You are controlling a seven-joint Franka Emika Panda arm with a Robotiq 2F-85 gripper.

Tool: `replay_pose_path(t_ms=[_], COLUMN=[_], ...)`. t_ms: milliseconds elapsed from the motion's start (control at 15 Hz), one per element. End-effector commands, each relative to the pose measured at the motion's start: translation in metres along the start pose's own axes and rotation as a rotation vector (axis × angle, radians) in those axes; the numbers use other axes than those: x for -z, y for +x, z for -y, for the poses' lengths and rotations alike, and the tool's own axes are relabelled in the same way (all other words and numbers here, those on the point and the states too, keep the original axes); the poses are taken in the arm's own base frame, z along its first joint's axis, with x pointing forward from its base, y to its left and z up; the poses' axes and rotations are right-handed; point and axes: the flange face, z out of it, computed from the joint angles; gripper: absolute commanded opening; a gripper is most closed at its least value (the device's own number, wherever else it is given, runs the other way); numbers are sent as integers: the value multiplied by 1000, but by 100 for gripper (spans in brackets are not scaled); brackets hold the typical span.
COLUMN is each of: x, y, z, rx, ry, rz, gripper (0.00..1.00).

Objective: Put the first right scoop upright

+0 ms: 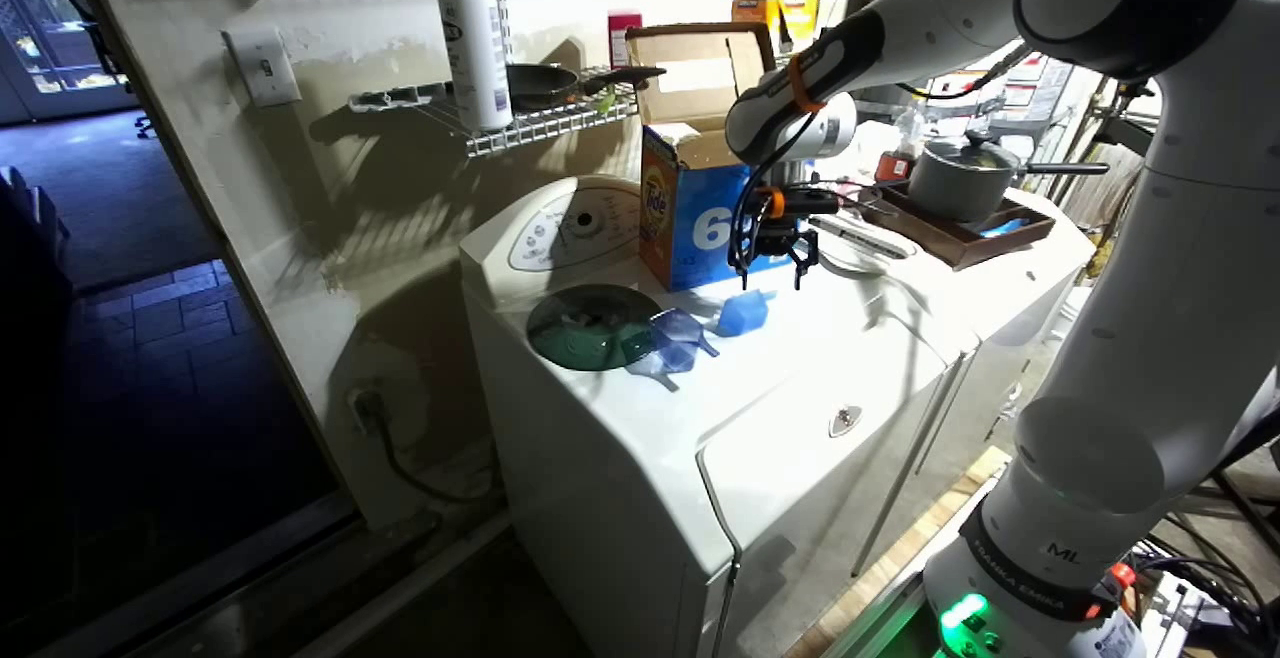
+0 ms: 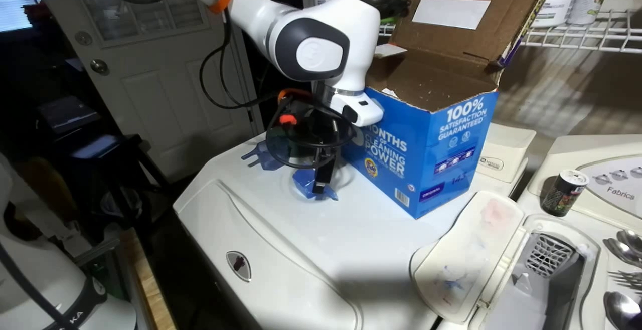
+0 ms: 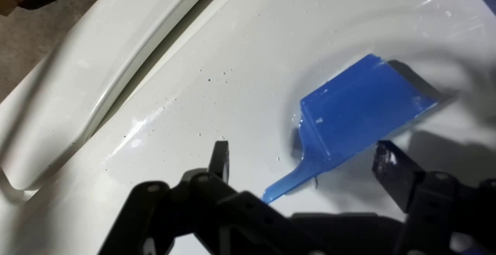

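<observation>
A small blue plastic scoop (image 3: 356, 111) lies tipped over on the white washer top. A flat blue face is up and its short handle points to the lower left in the wrist view. It shows in both exterior views (image 1: 742, 314) (image 2: 305, 182). My gripper (image 3: 304, 158) is open and empty, with the scoop's handle between its fingers in the wrist view. In an exterior view the gripper (image 1: 772, 285) hangs above the scoop, apart from it. In an exterior view a finger (image 2: 321, 184) partly covers the scoop. Two more bluish scoops (image 1: 678, 326) lie close beside it.
A blue Tide box (image 1: 705, 228) (image 2: 426, 169) with its lid open stands just behind the scoop and arm. A dark green round disc (image 1: 590, 330) lies beyond the other scoops. A brown tray (image 1: 950, 243) holds a grey pot (image 1: 962, 181). An open white container (image 2: 501, 270) stands near the box.
</observation>
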Motion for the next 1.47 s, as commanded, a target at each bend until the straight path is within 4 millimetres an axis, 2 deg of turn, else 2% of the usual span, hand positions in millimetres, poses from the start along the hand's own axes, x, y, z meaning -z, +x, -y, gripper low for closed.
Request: replay_pose_path(t_ms=[0, 133, 333, 400, 467, 533, 600, 667, 733, 800, 1067, 1333, 1400], x=[-4, -5, -8, -8, -10, -10, -11, -11, -11, -11, -9, -8, -8], y=[6, 8, 11, 12, 13, 13, 14, 14, 15, 15, 16, 14, 13], z=[12, 14, 16, 16, 17, 17, 17, 18, 18, 18, 18, 19, 19], rx=[-4, -2, -8, -10, -12, -14, -17, -20, -24, -28, -36, -22, -19], ry=[-13, -12, -13, -13, -13, -14, -12, -9, -5, -1, 8, 7, 7], rz=[5, 8, 17, 19, 22, 27, 30, 34, 35, 35, 30, 22, 20], gripper=[89, 92, 86, 88, 85, 78, 61, 57, 57, 48, 36, 37, 33])
